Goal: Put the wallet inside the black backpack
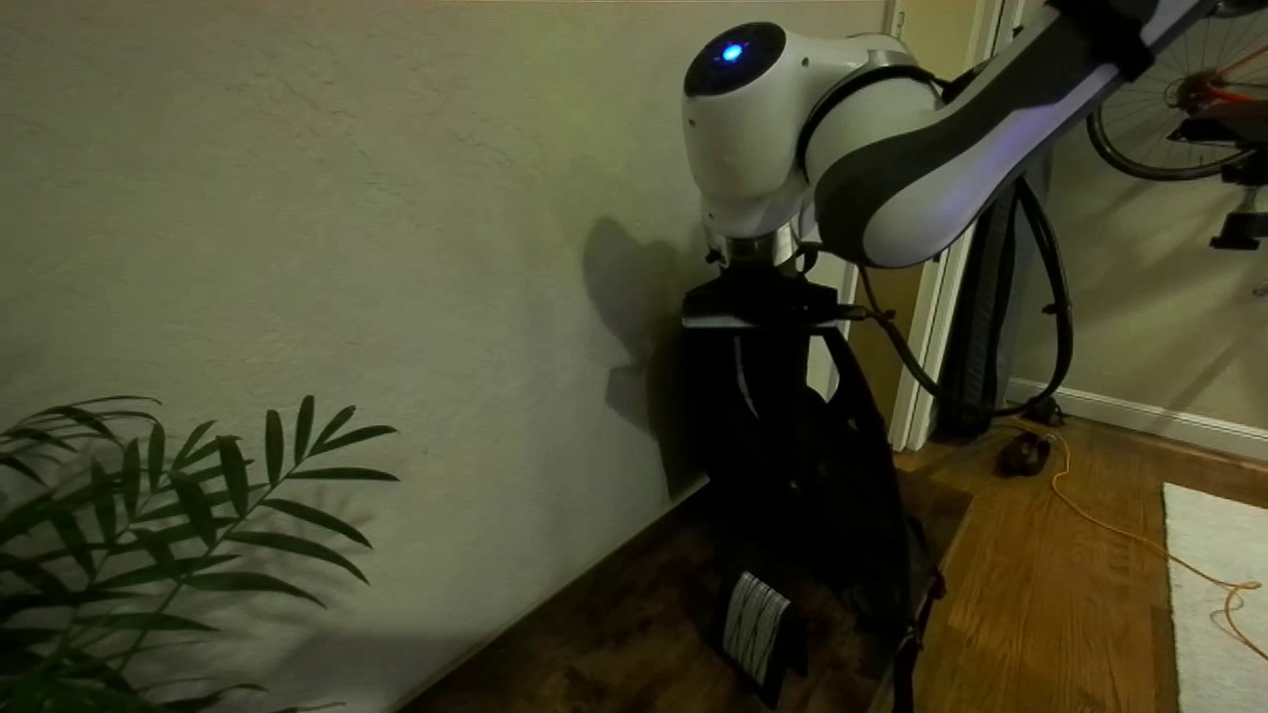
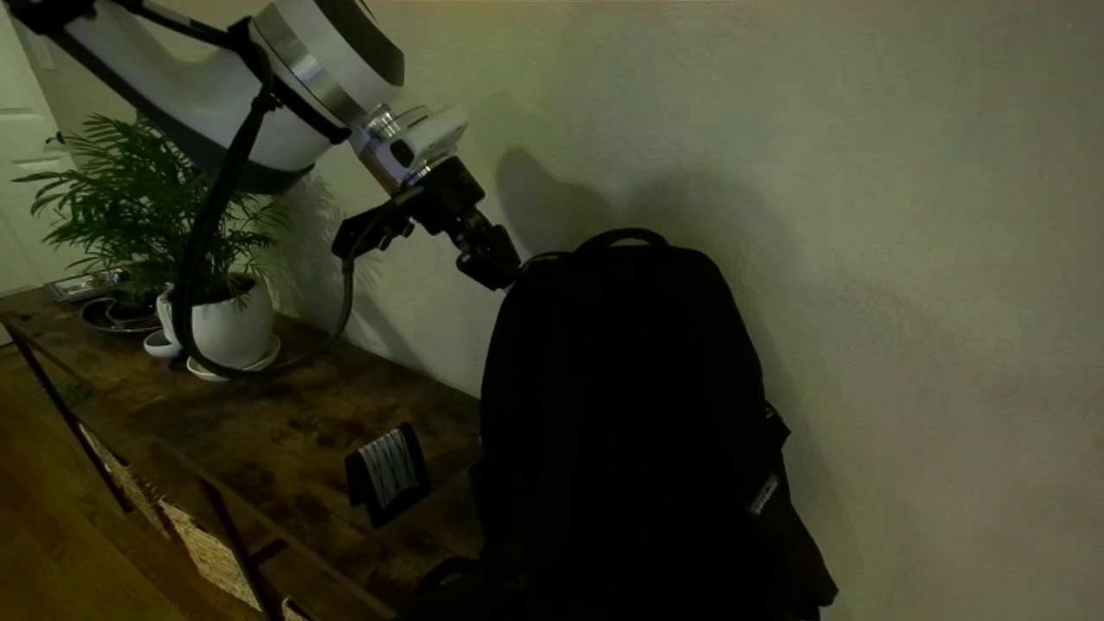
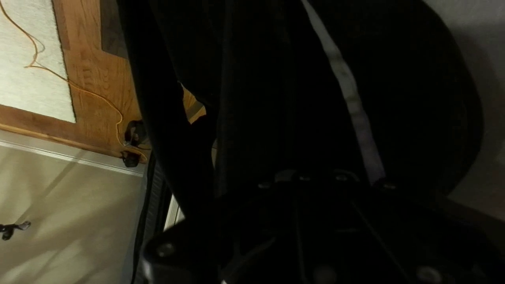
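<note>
Claw (image 2: 504,272) at backpack (image 2: 630,414) edge, gap between wallet (image 2: 392,473) and plant (image 2: 142,203)

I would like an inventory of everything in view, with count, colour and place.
Wooden table: 1, brown, along plain pale wall
Large soft-fabric backpack: 1, black, on table
Small folded wallet: 1, dark with pale patch, on table
Leafy plant: 1, green, in round white pot
Small dish: 1, white, beside pot
Flat rug: 1, white, on wooden floor
Thin cord: 1, orange, across floor and rug
Spoked bicycle wheel: 1, black-tyred, above floor
Panelled door: 1, white, beyond plant
Robot arm: 1, white and black, above table
Gripper: 1, black, shut, near backpack's top
</note>
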You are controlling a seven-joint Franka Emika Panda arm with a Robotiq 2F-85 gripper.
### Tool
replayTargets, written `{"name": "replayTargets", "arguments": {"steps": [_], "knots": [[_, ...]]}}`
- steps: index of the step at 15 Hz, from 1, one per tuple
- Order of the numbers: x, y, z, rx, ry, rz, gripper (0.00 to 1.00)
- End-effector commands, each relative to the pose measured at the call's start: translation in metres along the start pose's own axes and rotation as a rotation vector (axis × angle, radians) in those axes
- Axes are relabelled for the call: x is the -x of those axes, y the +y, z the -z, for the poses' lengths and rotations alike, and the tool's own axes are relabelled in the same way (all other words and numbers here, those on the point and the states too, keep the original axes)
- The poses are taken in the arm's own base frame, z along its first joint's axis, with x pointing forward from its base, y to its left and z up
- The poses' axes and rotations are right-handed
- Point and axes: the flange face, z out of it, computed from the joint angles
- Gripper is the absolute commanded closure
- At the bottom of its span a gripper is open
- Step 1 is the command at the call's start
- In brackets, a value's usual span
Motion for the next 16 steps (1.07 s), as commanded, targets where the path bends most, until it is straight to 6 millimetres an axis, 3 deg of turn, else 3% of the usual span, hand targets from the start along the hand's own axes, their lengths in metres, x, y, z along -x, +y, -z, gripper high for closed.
{"name": "replayTargets", "arguments": {"steps": [1, 11, 16], "knots": [[0.005, 0.004, 0.007, -0.030, -0.027, 0.028, 0.99], [0.024, 0.003, 0.005, -0.049, -0.129, 0.154, 0.99], [0.045, 0.002, 0.007, -0.056, -0.210, 0.249, 0.99]]}}
